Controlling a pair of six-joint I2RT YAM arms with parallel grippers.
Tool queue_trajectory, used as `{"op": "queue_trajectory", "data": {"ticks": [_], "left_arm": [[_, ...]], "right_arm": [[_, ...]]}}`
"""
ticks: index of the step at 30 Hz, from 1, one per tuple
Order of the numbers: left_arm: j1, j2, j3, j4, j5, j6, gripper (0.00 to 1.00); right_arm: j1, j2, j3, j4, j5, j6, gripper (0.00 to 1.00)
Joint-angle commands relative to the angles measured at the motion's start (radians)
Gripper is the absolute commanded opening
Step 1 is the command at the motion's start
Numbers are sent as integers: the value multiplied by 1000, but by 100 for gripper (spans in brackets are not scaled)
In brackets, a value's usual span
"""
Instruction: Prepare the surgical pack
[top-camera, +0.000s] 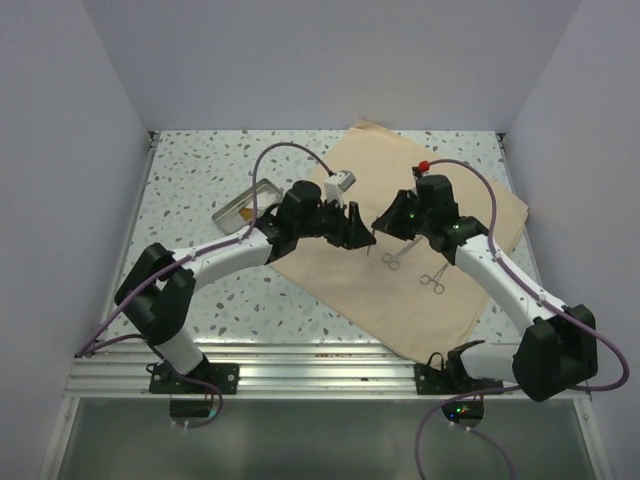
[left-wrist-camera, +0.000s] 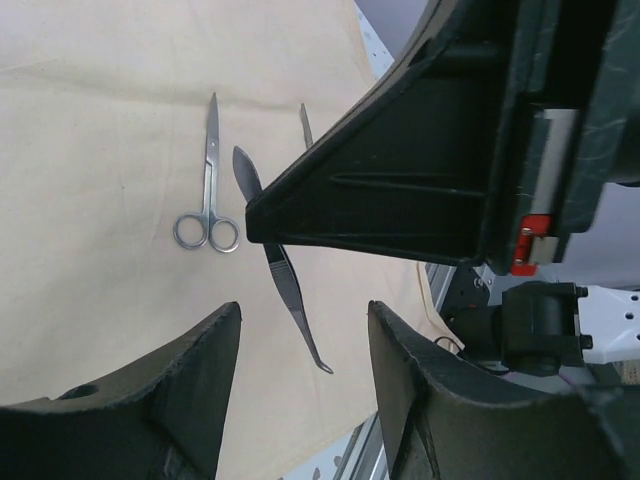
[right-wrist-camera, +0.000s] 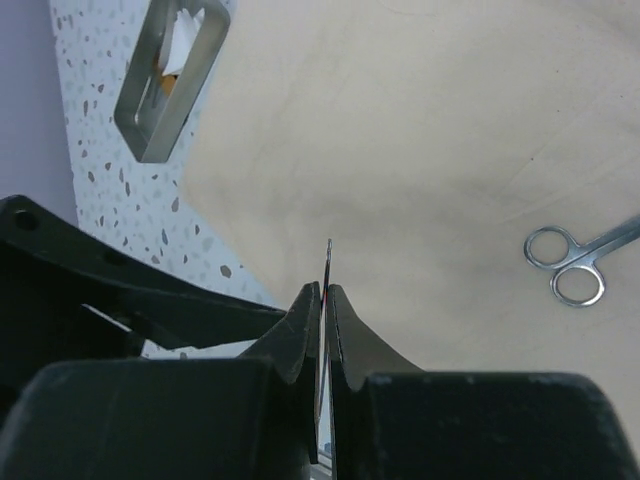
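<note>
The surgical pack's tan cloth (top-camera: 400, 200) lies flat on the speckled table; the steel tray (top-camera: 245, 205) stands off it, by its left edge. My right gripper (right-wrist-camera: 324, 290) is shut on thin steel tweezers (right-wrist-camera: 328, 258), held edge-on above the cloth. In the left wrist view the tweezers (left-wrist-camera: 285, 280) hang slanted below the right gripper's fingers (left-wrist-camera: 400, 190). My left gripper (left-wrist-camera: 305, 310) is open around the tweezers' tip, not touching it. Scissors (left-wrist-camera: 207, 205) lie flat on the cloth.
Two ring-handled instruments (top-camera: 390, 260) (top-camera: 433, 283) lie on the cloth in front of the grippers. The tray (right-wrist-camera: 170, 80) holds white and orange items. Both grippers nearly meet over the cloth's middle (top-camera: 368, 232). A metal rail (top-camera: 320, 365) runs along the near table edge.
</note>
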Motion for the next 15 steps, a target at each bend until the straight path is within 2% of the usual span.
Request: {"op": "queue_trajectory", "data": {"ticks": [1,8,10,14,15], "left_arm": [[-26,18,58,11,-61,-26,57],[-29,61,116,-18,-97,-35,51],[-31,81,137,-41,-111,-28,47],[-27,121,222,-136,-137,21,29],[-26,123,226,-159,-140,40,21]], "right_arm": [[4,-54,11,43,-44,22,0],[4,-54,19,40,-84,22,0],[3,-53,10,46,-91,19,0],[3,-50,15,43,-88,10,0],[3,-51,16,41,-87,7,0]]}}
